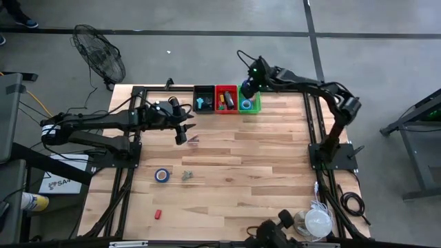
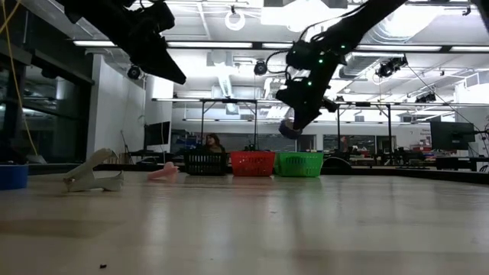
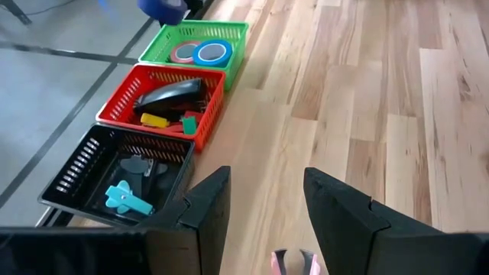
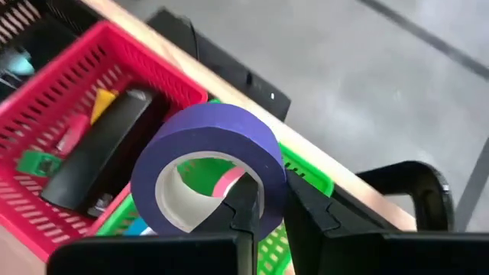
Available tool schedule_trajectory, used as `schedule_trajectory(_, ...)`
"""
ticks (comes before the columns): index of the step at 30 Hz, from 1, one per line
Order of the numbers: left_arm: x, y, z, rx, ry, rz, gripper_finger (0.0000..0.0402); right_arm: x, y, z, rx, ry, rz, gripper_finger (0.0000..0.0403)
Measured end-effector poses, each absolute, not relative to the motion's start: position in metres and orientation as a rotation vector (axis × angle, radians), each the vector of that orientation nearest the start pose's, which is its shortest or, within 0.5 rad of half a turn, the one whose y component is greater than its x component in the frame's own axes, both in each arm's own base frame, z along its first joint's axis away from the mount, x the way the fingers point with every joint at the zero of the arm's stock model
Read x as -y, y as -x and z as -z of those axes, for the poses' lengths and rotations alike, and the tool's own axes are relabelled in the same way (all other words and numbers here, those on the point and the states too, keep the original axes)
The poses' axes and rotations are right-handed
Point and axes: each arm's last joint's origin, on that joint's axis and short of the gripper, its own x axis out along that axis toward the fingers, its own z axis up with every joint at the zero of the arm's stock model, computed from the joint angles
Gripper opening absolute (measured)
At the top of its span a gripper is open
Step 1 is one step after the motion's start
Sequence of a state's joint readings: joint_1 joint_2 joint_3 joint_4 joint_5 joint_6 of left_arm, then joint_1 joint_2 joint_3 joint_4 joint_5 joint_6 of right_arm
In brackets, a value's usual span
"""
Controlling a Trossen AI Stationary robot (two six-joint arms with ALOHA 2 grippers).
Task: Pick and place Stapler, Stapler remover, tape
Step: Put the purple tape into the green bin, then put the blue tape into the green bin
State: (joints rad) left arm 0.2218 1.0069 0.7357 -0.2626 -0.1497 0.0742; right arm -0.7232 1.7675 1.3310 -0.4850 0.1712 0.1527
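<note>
My right gripper (image 1: 249,89) hangs above the green basket (image 1: 255,107), shut on a purple-blue tape roll (image 4: 206,164), which the low view shows lifted in the air (image 2: 289,128). My left gripper (image 3: 263,221) is open and holds nothing. It hovers over the table's far-left part (image 1: 181,136), well above a pink staple remover (image 1: 193,141) that lies flat on the wood. A second blue tape roll (image 1: 162,175) and a pale staple remover (image 1: 187,176) lie on the table nearer the front. My right gripper pinches the wall of the tape roll (image 4: 269,187), one finger (image 4: 244,206) inside the hollow core and the other outside. The roll is lifted clear, standing on edge above the green basket.
Three baskets stand in a row at the far edge: black (image 1: 203,103) with a teal remover, red (image 1: 225,105) with a black stapler, green with two tape rolls (image 3: 200,52). A small red object (image 1: 157,214) lies near the front left. The right half of the table is mostly bare wood.
</note>
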Motion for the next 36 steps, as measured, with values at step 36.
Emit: schedule_trajectory(36, -0.048, -0.194, -0.251, -0.778, 0.088, -0.373, 0.0163, 0.287, -0.285, -0.198, -1.117, -0.501, 0.811, 0.0127)
